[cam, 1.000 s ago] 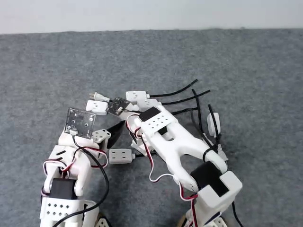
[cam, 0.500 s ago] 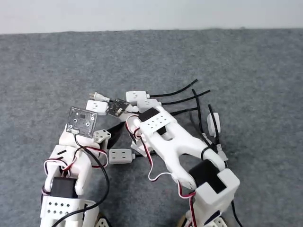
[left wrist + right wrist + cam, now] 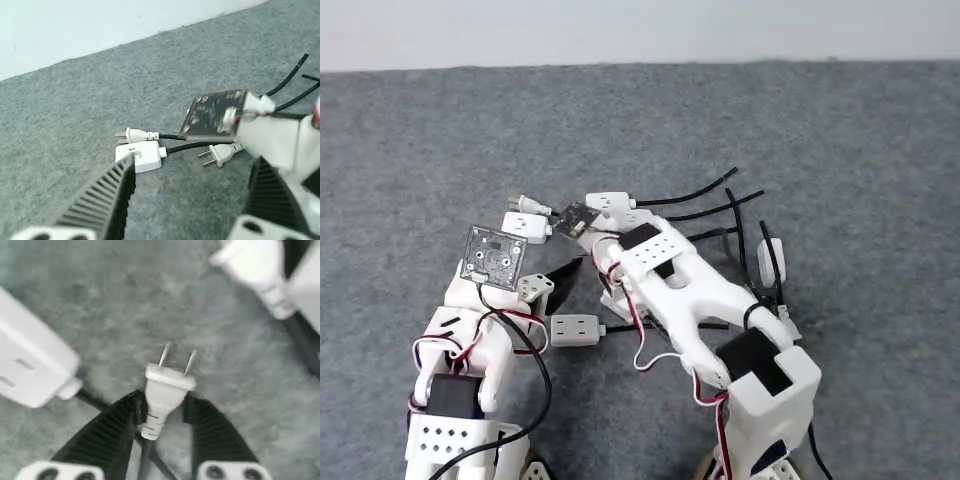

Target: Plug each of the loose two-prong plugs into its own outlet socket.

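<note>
The right gripper (image 3: 163, 404) is closing its fingers on a plug (image 3: 167, 382), behind the head with its 2 prongs free and pointing ahead, low over the counter (image 3: 100, 285). A socket (image 3: 30, 362) lies near, off to 1 side of the prongs. The left gripper (image 3: 194, 167) hovers with fingers wide, holding nothing. To seat the plug well, I'd turn the prongs square to the slots, brace the socket with the left fingers, then push straight in
</note>
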Robot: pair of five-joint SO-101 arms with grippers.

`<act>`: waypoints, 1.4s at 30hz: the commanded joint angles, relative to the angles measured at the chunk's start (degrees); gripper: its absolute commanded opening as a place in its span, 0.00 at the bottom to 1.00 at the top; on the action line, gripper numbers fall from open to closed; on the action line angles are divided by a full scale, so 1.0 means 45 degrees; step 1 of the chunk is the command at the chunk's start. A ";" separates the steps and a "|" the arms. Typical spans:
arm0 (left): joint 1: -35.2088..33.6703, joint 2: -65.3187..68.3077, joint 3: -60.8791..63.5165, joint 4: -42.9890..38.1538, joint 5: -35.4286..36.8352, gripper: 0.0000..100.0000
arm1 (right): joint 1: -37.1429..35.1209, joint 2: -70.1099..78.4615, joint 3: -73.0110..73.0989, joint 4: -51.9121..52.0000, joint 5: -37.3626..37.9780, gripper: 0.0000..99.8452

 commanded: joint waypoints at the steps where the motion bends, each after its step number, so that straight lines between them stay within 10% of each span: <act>1: 0.0020 0.0059 -0.0147 -0.0371 -0.0078 0.35 | 0.0127 0.0088 -0.0508 -0.0186 -0.0117 0.02; 42: 0.0117 0.0000 0.0342 -0.0977 -0.0332 0.35 | -0.2217 -0.6535 -0.2950 0.6085 0.0215 0.01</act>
